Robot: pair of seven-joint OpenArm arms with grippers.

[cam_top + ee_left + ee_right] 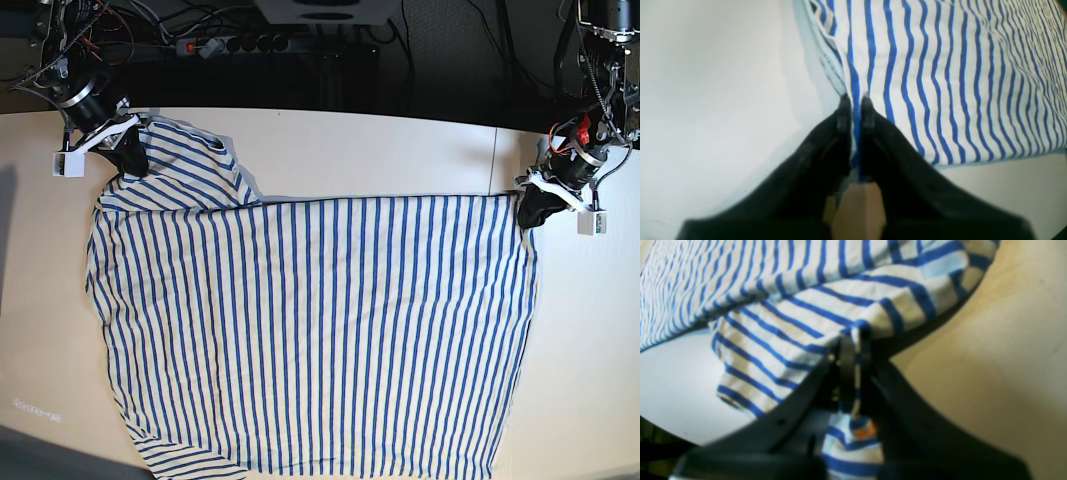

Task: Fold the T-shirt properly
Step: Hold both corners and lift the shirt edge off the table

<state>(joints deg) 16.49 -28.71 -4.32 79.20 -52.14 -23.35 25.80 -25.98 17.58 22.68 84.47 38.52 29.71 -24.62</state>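
Right fingers [138, 172] closed on the striped shirt [310, 320] near its upper left corner, a sleeve spread beside them, shirt lying wide across the white table [410, 155], left fingers [524, 208] pinching its upper right corner.

Base view from high up, looking down over both arms, wrist views close in, each facing down past its own fingertips, all three sharing the striped T-shirt [310, 330]'s upper edge
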